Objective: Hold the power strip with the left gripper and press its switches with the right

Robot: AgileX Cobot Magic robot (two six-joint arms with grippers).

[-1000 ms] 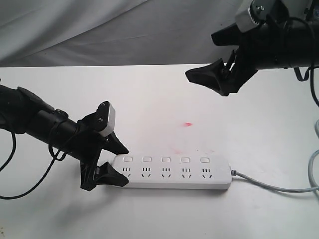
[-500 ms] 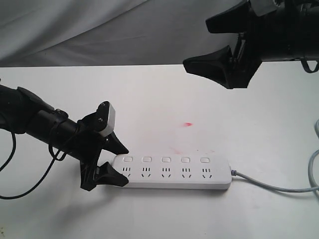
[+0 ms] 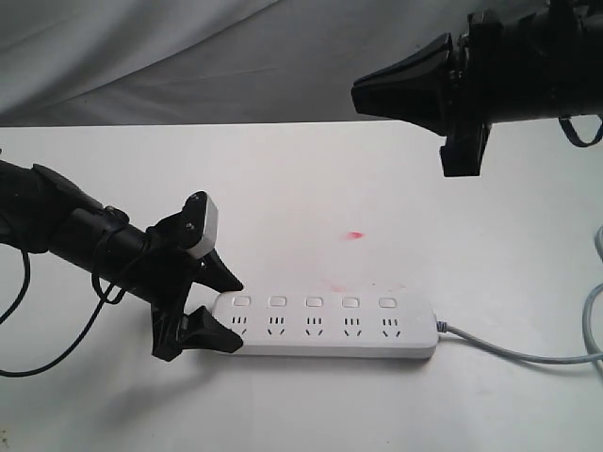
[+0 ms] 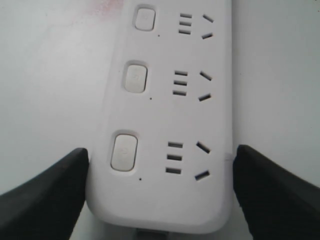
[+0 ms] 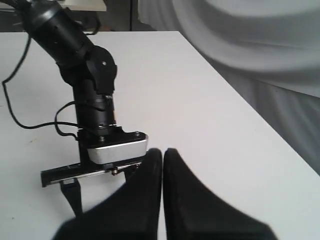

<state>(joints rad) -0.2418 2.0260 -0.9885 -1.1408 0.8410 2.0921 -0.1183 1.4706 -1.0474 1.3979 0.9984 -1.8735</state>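
On the white surface (image 3: pixel 301 188), near its front edge, the power strip (image 3: pixel 325 325) is lying flat with its sockets facing up and its grey cord (image 3: pixel 509 350) trailing off toward the right side. The left gripper (image 3: pixel 236 314) is straddling the strip's rounded end farthest from the cord. Its jaws are standing wide, one finger against each long edge, which looks like a bracing hold, though the wrist view is leaving the firmness of contact hard to judge. The nearest of the switches (image 3: pixel 314 302) is sitting between those fingers, just ahead of the strip's end.

The right gripper (image 3: pixel 361 92) is hanging high above the surface, well apart from the strip. Its jaws are pressed fully together, holding nothing and forming a single blunt point.

Judging by this, the holding step is looking done and the pressing step is only starting. The next move is calling for the right arm to tip its closed point downward, come down over one button and push squarely. It needs to be keeping clear of the left fingers at the first switch.
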